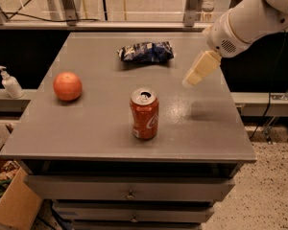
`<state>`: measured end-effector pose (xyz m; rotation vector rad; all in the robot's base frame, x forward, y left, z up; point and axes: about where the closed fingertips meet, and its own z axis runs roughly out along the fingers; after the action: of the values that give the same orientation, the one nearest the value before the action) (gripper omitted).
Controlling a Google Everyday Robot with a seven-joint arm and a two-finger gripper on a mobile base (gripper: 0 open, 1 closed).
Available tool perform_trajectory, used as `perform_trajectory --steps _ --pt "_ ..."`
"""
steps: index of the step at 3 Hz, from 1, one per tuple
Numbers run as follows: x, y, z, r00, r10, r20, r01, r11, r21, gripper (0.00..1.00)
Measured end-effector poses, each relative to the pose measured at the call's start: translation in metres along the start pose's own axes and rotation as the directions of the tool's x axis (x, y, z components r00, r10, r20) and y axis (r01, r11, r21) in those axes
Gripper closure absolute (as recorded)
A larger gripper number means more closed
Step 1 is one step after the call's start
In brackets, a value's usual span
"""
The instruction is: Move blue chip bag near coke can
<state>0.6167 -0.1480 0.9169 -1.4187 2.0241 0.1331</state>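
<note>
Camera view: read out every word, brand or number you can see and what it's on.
Nothing is sharp enough to quote.
coke can: white script logo, too blurred to read.
blue chip bag: white lettering, too blurred to read.
pump bottle: no readable label.
gripper, above the table, right of the bag: no markings.

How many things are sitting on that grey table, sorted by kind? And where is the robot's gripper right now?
Snack bags: 1, the blue chip bag
Drink cans: 1, the coke can
Fruit: 1, the round orange-red fruit
Total: 3
The gripper hangs over the right part of the table, to the right of the bag.
</note>
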Motion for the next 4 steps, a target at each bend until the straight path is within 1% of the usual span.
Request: perform_trajectory --steps 1,2,3,4 --pt "0.004 -0.003 0.017 0.998 0.042 0.041 -0.041 0.9991 -0.008 0.0" --pt "0.005 -0.022 0.045 0.985 0.137 0.106 -0.137 0.9906 -0.005 0.0" --pt "0.003 -0.046 0.07 0.961 0.218 0.167 -0.223 0.9749 0.007 0.0" --pt "-0.009 -0.068 0.091 0.936 0.265 0.232 -0.279 0.9597 0.032 0.0"
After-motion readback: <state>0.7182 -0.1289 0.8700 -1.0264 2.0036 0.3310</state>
